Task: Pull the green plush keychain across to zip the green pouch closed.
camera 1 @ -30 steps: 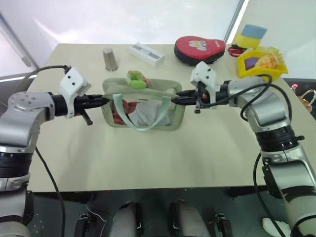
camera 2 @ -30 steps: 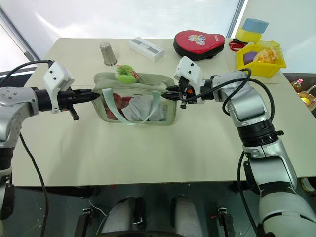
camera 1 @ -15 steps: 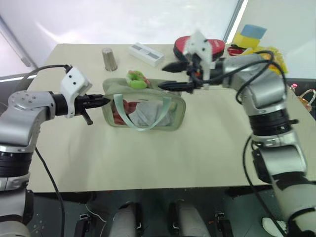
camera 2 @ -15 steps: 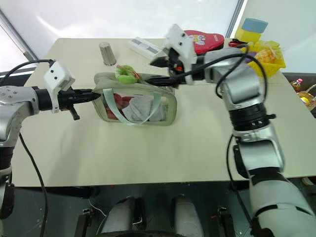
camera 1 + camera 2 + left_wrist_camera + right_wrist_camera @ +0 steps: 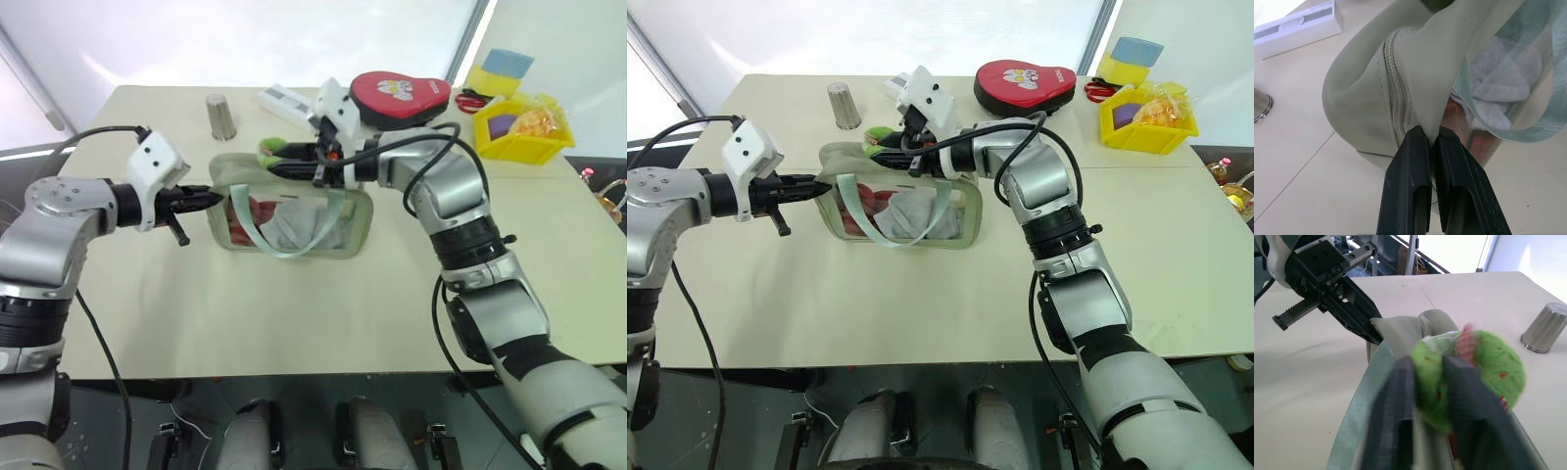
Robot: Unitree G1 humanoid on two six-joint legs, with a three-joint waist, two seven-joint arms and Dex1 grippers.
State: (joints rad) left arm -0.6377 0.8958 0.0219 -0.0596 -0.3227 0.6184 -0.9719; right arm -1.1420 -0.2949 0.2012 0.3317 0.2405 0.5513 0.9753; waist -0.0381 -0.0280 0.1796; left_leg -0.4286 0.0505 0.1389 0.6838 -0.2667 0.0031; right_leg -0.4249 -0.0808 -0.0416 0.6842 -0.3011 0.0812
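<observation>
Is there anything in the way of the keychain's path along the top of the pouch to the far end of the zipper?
Nothing visible blocks it. The right gripper is shut on the green plush keychain near the end of the green pouch that the left gripper pinches. The pouch's top edge toward its other end looks clear; the mint handle hangs down the front.

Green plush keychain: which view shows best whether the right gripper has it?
The right wrist view: the green plush keychain sits squeezed between the right gripper's fingers. In both eye views, the gripper hides most of it. The left wrist view shows a green sliver at most.
</observation>
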